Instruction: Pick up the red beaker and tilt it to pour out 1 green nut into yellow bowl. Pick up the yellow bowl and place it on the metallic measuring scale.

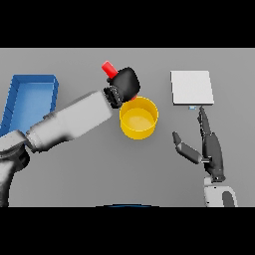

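Take the yellow bowl [139,117] as your landmark: it sits upright on the grey table [99,169], near the middle of your view. Your left hand [126,83] hovers just behind the bowl's far-left rim, its fingers curled round the red beaker [109,68]. Only the beaker's upper end shows, sticking out up and to the left of the hand, so the beaker is tilted; where its mouth points you cannot tell, because the hand covers it. A small patch of red also shows under the hand, right at the bowl's far rim. The bowl's inside looks plain yellow, and you cannot make out a green nut in it.

To the right of the bowl and a little farther back lies the metallic measuring scale [192,87], flat and apart from the bowl. Your right hand [205,144] is right of the bowl, nearer you than the scale, with fingers straight and spread, one fingertip close to the scale's front edge. Far left of the bowl is a blue bin [15,102].
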